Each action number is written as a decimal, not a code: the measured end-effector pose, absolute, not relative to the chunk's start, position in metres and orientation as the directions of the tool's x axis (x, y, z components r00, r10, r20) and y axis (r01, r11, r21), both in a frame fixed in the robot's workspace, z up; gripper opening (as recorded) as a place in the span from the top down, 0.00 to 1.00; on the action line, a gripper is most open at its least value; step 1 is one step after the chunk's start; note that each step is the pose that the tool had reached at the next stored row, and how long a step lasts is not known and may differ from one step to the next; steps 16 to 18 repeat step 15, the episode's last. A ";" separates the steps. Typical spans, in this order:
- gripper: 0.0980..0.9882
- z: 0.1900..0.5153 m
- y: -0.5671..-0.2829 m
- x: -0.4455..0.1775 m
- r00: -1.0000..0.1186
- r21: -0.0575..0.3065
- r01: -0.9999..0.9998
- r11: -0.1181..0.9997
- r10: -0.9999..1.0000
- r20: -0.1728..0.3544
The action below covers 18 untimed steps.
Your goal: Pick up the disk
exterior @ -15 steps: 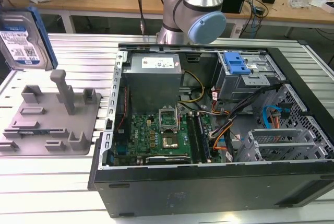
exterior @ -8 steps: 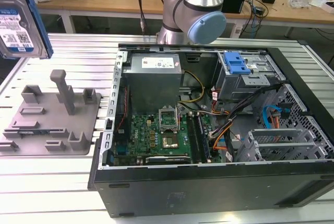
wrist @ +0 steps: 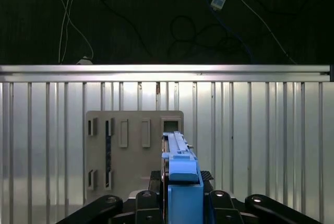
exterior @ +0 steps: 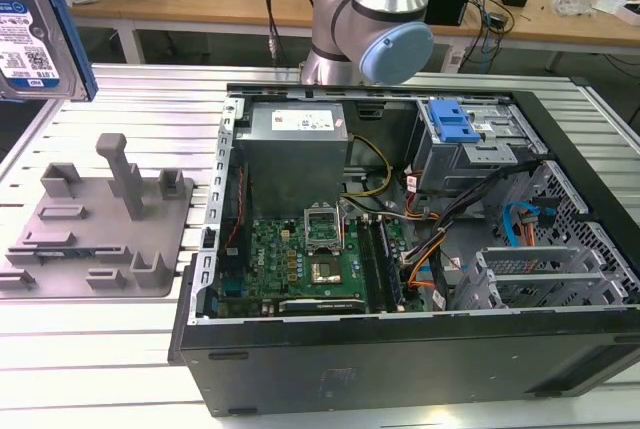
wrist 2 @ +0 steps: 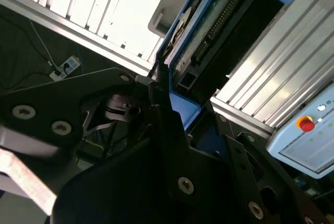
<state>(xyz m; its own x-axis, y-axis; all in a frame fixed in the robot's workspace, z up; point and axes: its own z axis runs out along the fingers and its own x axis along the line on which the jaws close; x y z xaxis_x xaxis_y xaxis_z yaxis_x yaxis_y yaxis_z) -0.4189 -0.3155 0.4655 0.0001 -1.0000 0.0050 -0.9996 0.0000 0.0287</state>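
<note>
Hanging up in the air above the grey holder tray (exterior: 100, 219), the disk (exterior: 35, 34) is clear of the ribbed metal counter (exterior: 120, 349), label face showing in the exterior view. In both wrist views the tool (wrist: 182, 203) is clamped on the disk's blue rail, black fingers (wrist: 146, 203) pressed against either side, so it's got a solid grip. Looking down in the first wrist view, the tray sits below and mostly to the left of the disk. Off to the tray's side sits the open computer case (exterior: 420, 249), its blue-latched drive cage (exterior: 460, 129) up at the back.
</note>
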 end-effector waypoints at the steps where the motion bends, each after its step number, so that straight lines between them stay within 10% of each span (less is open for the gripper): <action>1: 0.70 0.466 -0.315 -0.419 0.000 0.029 -1.000 0.000 -1.000 0.005; 18: 0.70 0.466 -0.315 -0.419 0.000 0.029 -1.000 0.000 -1.000 0.005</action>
